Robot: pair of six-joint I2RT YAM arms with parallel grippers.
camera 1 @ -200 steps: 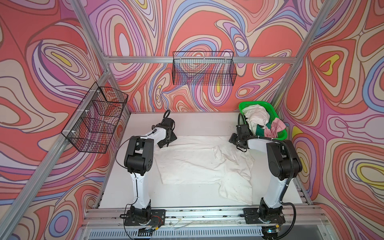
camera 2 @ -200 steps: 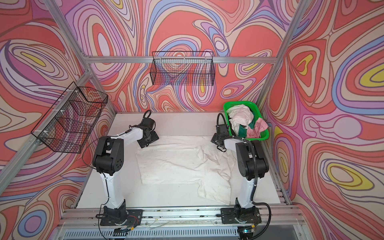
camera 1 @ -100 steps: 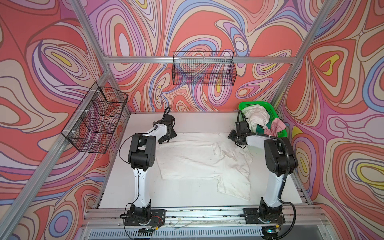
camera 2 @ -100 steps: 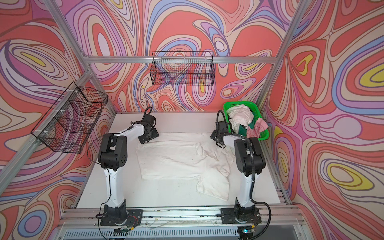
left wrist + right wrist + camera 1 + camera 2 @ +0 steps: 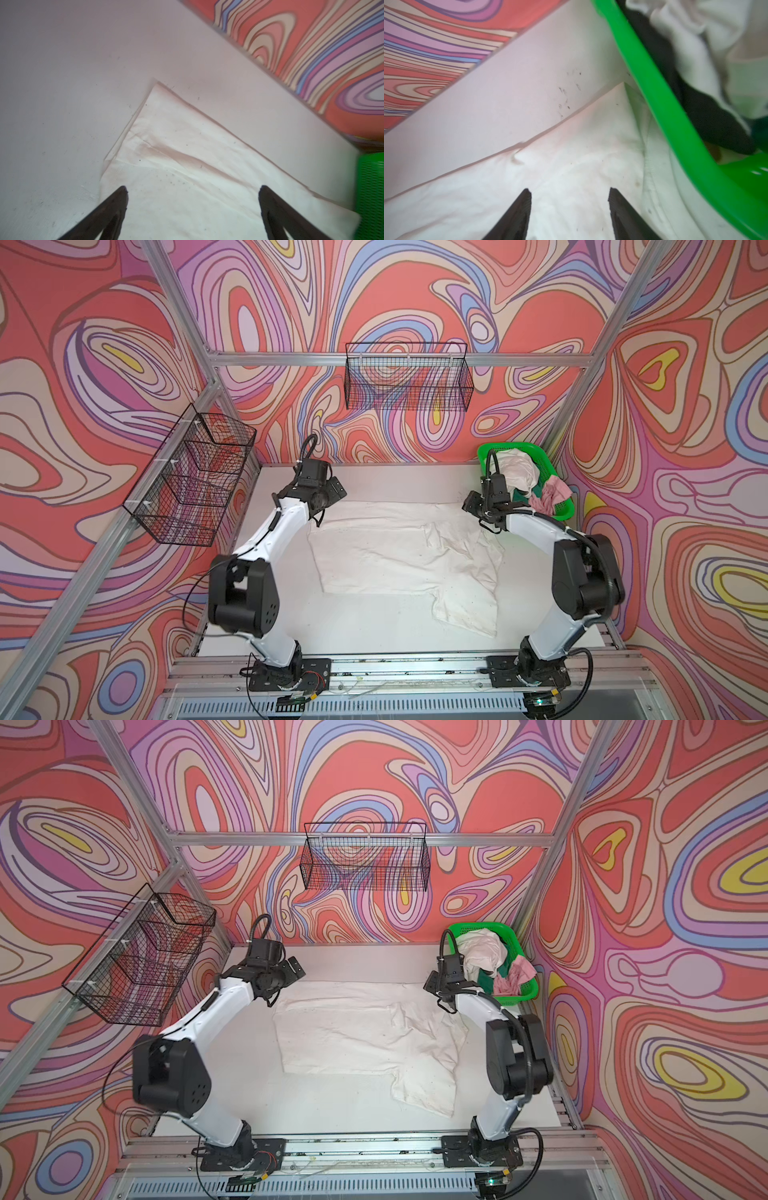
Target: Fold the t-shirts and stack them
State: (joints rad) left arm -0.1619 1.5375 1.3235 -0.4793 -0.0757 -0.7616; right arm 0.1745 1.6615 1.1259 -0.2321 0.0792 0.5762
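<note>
1. The big white shirt (image 5: 399, 556) lies spread on the table (image 5: 374, 630) between the two arms. Its far edge runs along near the back wall. Its right side is rumpled, and one flap reaches toward the front. The other shirts (image 5: 517, 468) sit heaped in the green basket (image 5: 511, 445) at the far right corner.
2. The left gripper (image 5: 193, 188) hangs over the shirt's far left corner with its jaws wide apart and nothing between them.
3. The right gripper (image 5: 569, 192) hangs over the far right corner, just beside the basket. Its jaws are apart too, though less widely, and empty.
4. We judge the step in hand to be rising away from both far corners, just let go after we drew the shirt toward the back.
5. On the left the corner shows two layers, so any new grip there should come down low enough to pinch both, not only the top one.
6. On the right the cloth runs right up against the basket. We should keep the fingers off the green wall.
7. If we take both corners again, we should lift and carry them together at an even height, or the rumpled right side will skew the fold.
</note>
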